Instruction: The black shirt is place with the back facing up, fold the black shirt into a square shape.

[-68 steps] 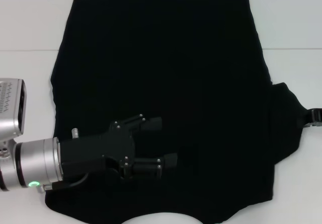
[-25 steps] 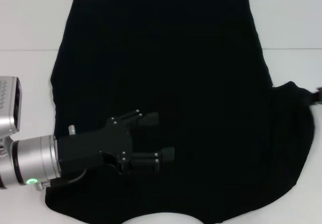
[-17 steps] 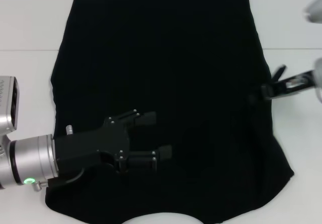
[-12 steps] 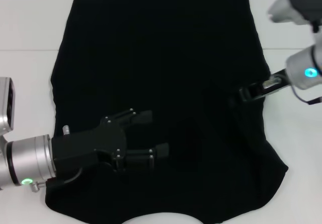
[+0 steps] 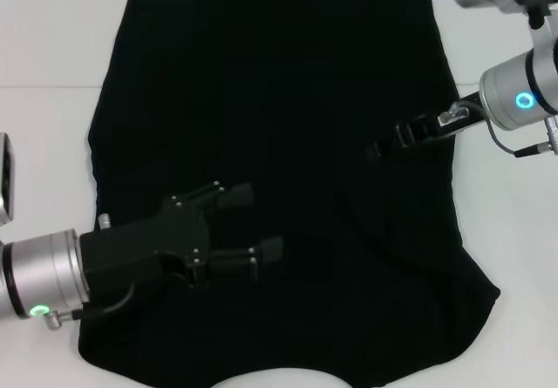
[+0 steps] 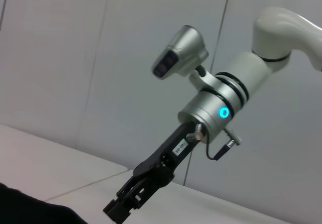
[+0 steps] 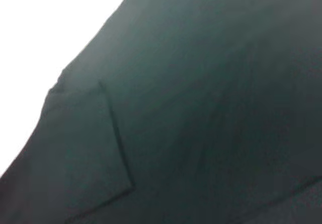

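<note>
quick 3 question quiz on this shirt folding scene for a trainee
1. True or false: the left pincer is over the large black soft-fabric shirt with its fingers spread.
2. Which pincer reaches in from the shirt's sleeve side? A) left B) right
3. Fill in: the shirt lies on a ____ table.

Key: 1 true; 2 B; 3 white.

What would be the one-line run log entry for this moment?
left gripper: open, over black shirt near side | right gripper: over shirt's right side, fingers unclear | right sleeve: folded in
</note>
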`<act>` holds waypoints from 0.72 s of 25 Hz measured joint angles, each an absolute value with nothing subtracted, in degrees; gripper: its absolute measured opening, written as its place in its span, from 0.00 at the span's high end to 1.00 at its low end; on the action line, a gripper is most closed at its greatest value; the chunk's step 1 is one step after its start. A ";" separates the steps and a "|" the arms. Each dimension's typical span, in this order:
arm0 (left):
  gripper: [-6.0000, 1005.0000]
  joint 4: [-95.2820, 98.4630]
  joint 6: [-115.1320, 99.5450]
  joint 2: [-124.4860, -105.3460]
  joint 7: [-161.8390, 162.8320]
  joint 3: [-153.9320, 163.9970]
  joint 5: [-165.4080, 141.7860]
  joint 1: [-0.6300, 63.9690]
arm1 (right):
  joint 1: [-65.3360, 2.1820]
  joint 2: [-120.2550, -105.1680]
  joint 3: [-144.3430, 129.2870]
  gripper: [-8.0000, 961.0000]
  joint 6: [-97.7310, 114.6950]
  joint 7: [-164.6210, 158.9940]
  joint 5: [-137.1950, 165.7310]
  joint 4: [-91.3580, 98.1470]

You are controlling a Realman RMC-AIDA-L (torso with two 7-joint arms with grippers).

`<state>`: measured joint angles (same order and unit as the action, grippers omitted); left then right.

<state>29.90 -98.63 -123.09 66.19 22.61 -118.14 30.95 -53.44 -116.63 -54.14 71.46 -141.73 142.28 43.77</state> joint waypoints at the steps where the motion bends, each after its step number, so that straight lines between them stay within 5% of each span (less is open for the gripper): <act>1: 0.06 29.97 -98.63 -122.95 66.73 22.48 -118.14 30.95 | -53.00 -116.43 -54.14 0.70 71.49 -141.15 141.01 43.79; 8: 0.07 33.16 -98.64 -121.28 77.61 21.35 -118.86 29.93 | -47.44 -115.68 -53.95 0.54 72.50 -132.68 129.38 43.33; 13: 0.08 38.58 -98.96 -121.04 81.41 21.32 -120.10 26.36 | -42.82 -115.92 -52.55 0.28 73.96 -122.55 119.90 42.61; 18: 0.09 44.15 -98.25 -120.95 81.68 21.20 -120.27 21.13 | -41.50 -116.28 -51.47 0.20 73.40 -113.77 114.15 37.88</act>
<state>44.15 -98.25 -120.95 81.68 21.20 -120.28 21.13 -41.50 -116.28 -51.47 73.40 -113.77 114.15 37.88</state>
